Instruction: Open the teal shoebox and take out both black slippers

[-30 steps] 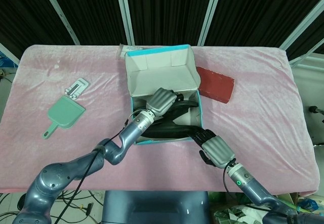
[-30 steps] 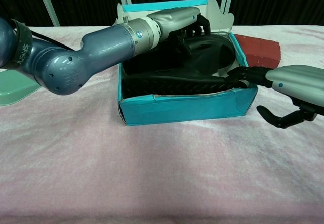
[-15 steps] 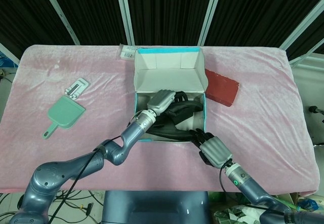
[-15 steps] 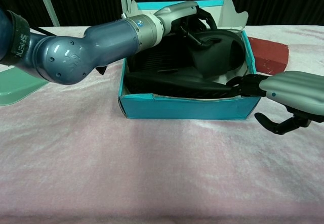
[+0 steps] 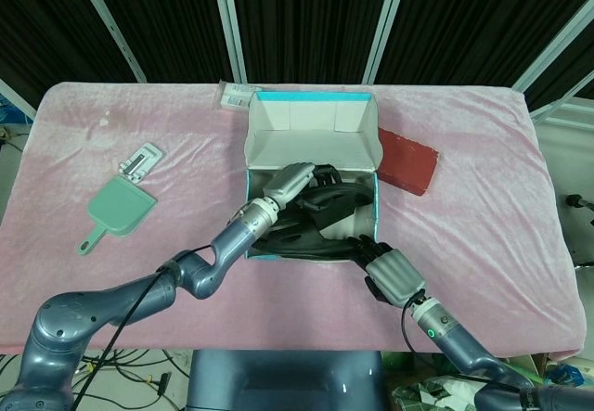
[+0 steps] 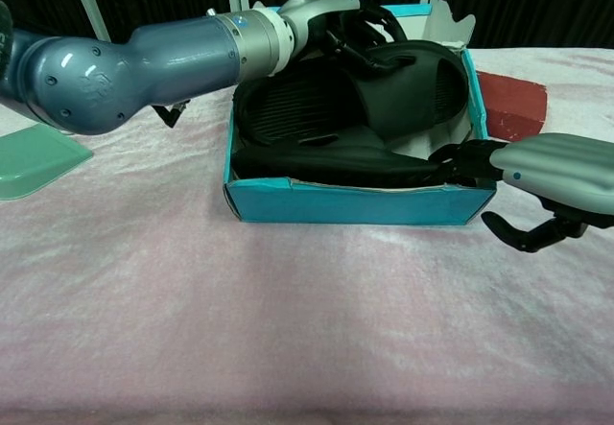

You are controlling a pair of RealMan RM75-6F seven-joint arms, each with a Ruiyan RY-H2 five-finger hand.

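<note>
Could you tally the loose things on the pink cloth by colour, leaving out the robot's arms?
Teal: 1, the shoebox
Black: 2, the slippers
Green: 1, the dustpan
Dark red: 1, the flat box
White: 2, a small item and a packet
Total: 7

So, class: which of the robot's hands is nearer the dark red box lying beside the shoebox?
The right hand. It sits at the teal shoebox's near right corner, on the same side as the dark red box. The left hand is inside the shoebox, on a black slipper.
</note>
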